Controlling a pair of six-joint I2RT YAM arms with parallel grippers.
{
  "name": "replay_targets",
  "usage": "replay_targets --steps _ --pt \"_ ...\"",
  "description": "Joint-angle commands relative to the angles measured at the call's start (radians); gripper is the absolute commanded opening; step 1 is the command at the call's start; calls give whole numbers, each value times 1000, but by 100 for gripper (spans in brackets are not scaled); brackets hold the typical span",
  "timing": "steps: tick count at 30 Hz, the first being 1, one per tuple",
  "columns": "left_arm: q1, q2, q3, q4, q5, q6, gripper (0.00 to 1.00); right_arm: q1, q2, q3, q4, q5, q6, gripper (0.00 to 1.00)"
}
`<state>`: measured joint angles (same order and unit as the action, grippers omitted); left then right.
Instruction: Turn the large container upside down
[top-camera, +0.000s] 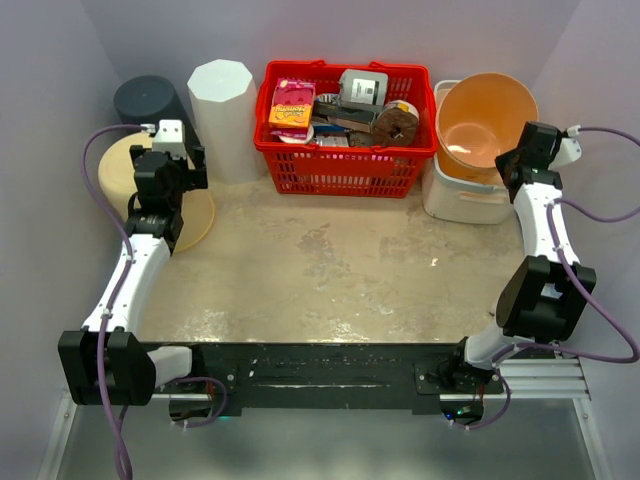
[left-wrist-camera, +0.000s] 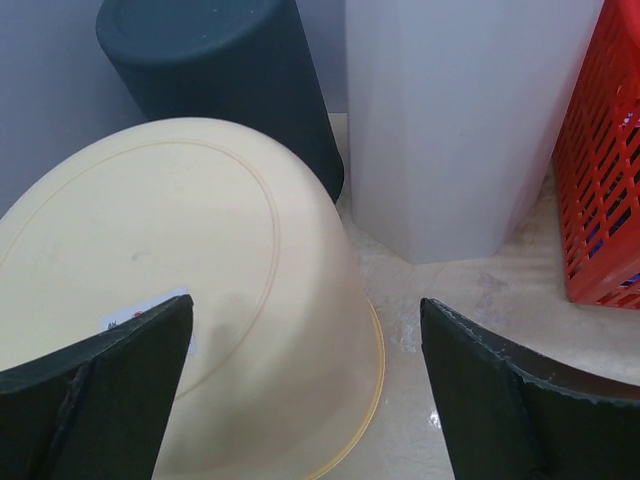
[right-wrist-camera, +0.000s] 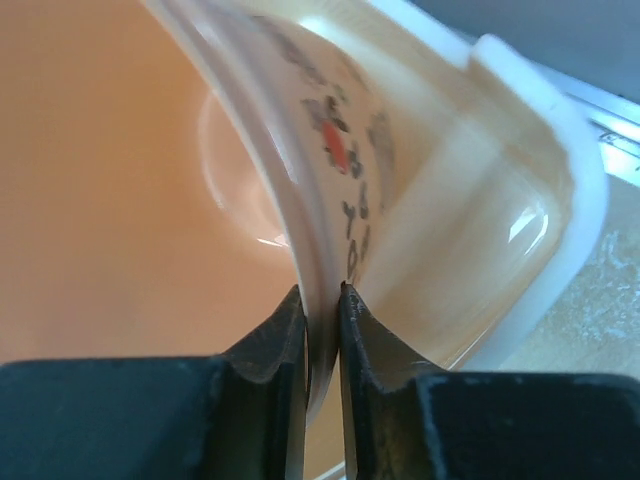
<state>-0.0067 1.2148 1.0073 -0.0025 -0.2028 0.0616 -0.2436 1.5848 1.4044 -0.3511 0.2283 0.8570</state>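
The large container (top-camera: 485, 118) is orange inside and pale outside. It sits tilted with its mouth facing up and forward, resting in a white tub (top-camera: 455, 200) at the back right. My right gripper (top-camera: 512, 165) is shut on its near rim. In the right wrist view the fingers pinch the thin rim wall (right-wrist-camera: 322, 295), with the orange inside (right-wrist-camera: 120, 200) to the left and the tub's rim (right-wrist-camera: 565, 160) to the right. My left gripper (top-camera: 168, 178) is open and empty over an upside-down cream bowl (left-wrist-camera: 180, 250).
A red basket (top-camera: 345, 150) full of packages stands at the back middle. A white prism-shaped container (top-camera: 225, 115) and a dark round container (top-camera: 145, 100) stand at the back left, both also in the left wrist view, white (left-wrist-camera: 460, 120) and dark (left-wrist-camera: 220, 70).
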Motion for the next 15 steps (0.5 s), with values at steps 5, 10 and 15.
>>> replay_targets --steps 5,10,15 --pt "7 -24 -4 58 16 -25 100 15 -77 -5 142 -93 -7 4" --pt "7 -24 -4 59 23 -31 99 15 -147 -30 179 -99 -19 0" --pt "7 -24 -3 59 31 -32 100 15 -233 -97 231 -58 -22 0"
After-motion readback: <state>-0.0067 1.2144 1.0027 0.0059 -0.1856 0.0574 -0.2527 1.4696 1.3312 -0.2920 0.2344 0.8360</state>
